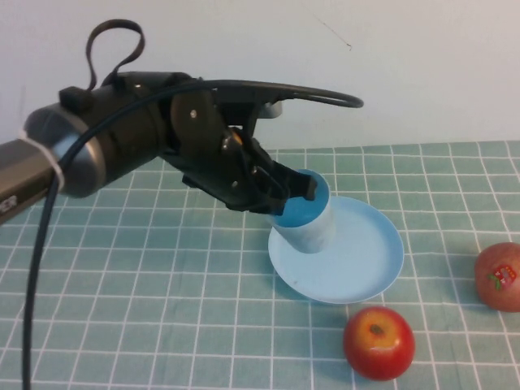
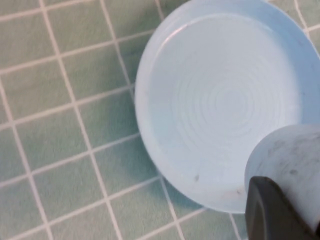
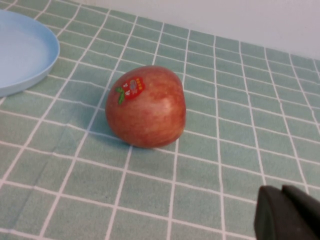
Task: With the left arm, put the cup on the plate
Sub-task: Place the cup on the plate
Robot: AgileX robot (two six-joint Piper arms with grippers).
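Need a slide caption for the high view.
Left tool holds tilted light-blue plastic cup over round light-blue plate; right tool unseen.

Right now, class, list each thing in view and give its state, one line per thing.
cup: tilted, held over the plate's left edge
plate: upright on the cloth, nothing resting inside
left gripper: shut on the cup
right gripper: near the stickered apple, which is lying on its side
second apple: upright

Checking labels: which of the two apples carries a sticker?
The apple at the table's right edge, away from the left gripper holding the cup; the front apple shows none.
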